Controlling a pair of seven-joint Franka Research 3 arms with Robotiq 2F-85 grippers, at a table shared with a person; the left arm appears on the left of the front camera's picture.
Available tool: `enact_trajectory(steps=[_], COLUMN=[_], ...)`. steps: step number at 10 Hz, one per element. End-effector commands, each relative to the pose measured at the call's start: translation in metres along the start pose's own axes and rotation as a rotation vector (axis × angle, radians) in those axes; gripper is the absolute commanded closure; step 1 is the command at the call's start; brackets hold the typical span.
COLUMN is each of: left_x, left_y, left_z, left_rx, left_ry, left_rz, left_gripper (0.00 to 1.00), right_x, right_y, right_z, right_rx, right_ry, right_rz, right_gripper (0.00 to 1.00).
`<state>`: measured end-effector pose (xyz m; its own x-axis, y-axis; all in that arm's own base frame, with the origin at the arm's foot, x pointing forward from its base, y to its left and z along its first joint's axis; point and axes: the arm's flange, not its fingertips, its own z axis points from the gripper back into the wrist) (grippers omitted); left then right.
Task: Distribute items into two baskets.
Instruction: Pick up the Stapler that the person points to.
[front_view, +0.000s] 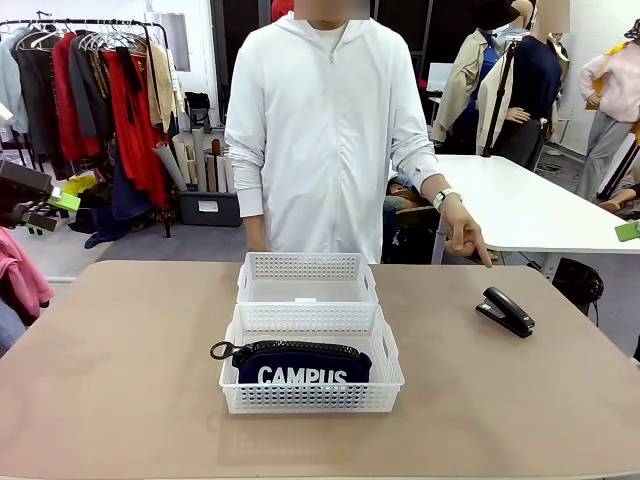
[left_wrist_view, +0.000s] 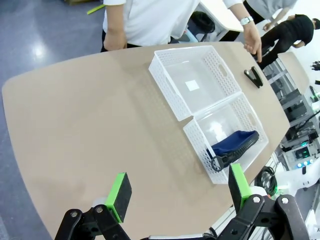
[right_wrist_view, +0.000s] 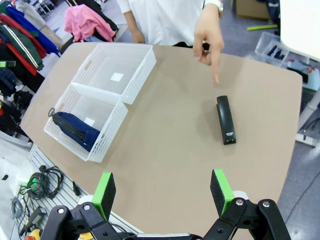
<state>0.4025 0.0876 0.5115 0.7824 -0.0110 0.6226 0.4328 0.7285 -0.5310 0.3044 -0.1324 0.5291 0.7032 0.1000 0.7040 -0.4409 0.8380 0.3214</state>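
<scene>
Front view low across table (front_view: 120, 380); wrist views high, near edge, both over baskets (left_wrist_view: 167, 87) (right_wrist_view: 140, 75).

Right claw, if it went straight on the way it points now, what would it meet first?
Probably bare table. The open right claw aims between the black stapler and the nearer basket, touching neither; depth is hard to judge from the wrist view.

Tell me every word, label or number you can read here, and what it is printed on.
"CAMPUS": white letters on the navy pouch lying in the nearer basket.
White sticker on the floor of the farther basket: too small to read.
Small pale mark near one end of the black stapler: too blurred to read.
</scene>
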Motion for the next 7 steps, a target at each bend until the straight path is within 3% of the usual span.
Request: enact_trajectory(steps=[1, 7], left_x=[-0.0002, -0.0002], left_y=[0.0004, 0.0004], left_z=[-0.0009, -0.0009], left_rx=[-0.012, -0.012], left_ry=[-0.010, -0.010], left_rz=[0.006, 0.006], left_gripper=[0.00, 0.00], right_x=[0.0018, 0.0018], right_y=[0.0006, 0.0006], right_z=[0.0001, 0.0001], right_rx=[0.023, 0.023], right_ry=[-0.023, -0.023], right_rz=[0.002, 0.002], right_gripper=[0.00, 0.00])
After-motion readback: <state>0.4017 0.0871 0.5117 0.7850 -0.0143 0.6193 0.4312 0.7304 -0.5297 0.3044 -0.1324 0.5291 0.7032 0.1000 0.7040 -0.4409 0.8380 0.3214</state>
